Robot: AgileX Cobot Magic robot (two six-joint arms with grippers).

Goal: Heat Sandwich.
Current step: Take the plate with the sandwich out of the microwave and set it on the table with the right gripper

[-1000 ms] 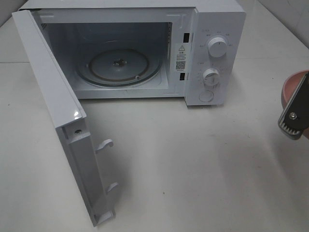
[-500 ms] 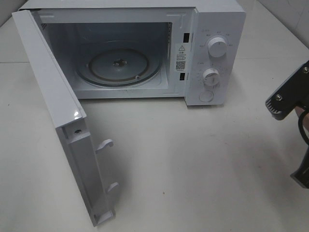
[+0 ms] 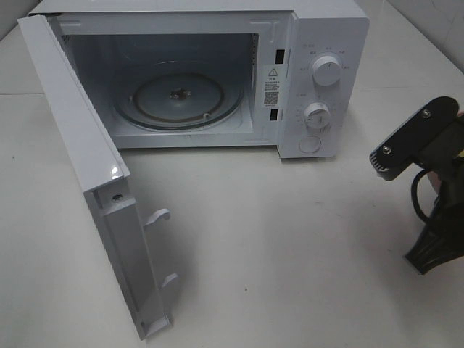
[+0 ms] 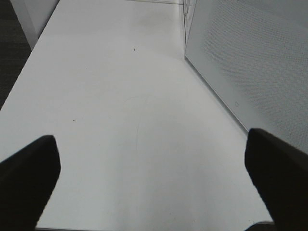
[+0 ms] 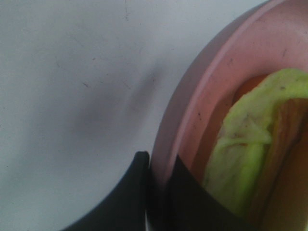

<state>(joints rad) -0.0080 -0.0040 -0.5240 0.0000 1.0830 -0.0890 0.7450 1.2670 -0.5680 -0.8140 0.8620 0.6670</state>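
The sandwich, showing yellow-green filling, lies on a round pink plate in the right wrist view. My right gripper is shut on the plate's rim, one finger outside it and one inside. In the exterior high view only the right arm shows, at the right edge beside the microwave; it hides the plate and sandwich there. My left gripper is open over bare table with nothing between its fingers.
The white microwave's door stands swung wide to the left, and the glass turntable inside carries nothing. Two knobs sit on its right panel. The door's perforated panel is close beside my left gripper.
My right arm has come in from the right edge toward the microwave. The pink plate seen at that edge a second ago is now hidden behind the arm.
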